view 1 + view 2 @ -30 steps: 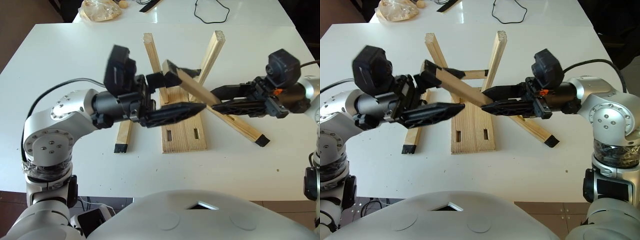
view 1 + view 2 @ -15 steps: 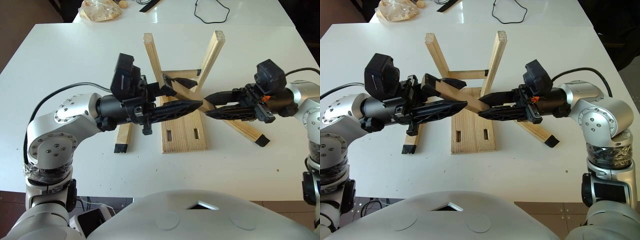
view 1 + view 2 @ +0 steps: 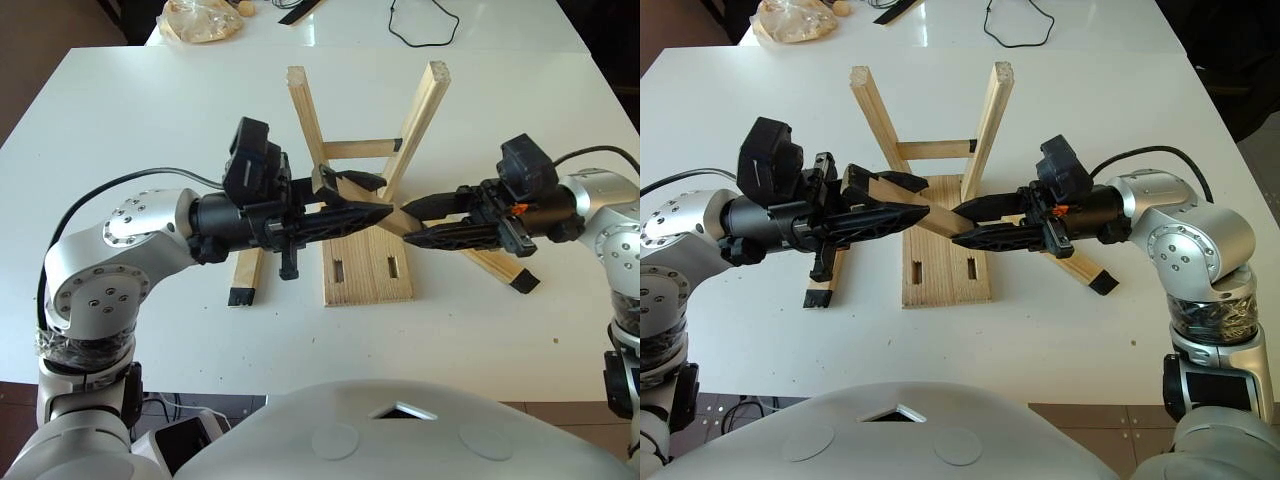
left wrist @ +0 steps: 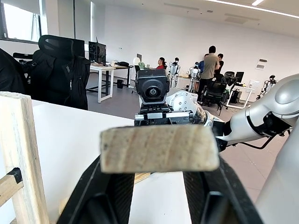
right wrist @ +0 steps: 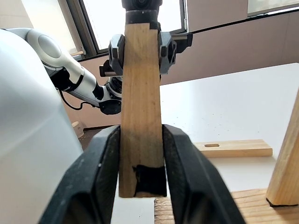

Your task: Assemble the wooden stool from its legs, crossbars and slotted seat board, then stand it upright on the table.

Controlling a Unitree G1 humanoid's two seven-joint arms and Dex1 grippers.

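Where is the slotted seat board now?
In the left eye view, the seat board lies flat mid-table, between one loose leg on its left and another leg on its right.

Four wooden legs (image 3: 303,105), one crossbar (image 3: 360,149) and one slotted seat board (image 3: 365,280)

One leg (image 3: 392,217) over seat board (image 3: 366,281)

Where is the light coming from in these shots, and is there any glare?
Right wrist view: a bright window backlights the held wooden leg. Left wrist view: a ceiling strip light overhead gives even light. Left eye view: the white table is bright, with only faint shadows.
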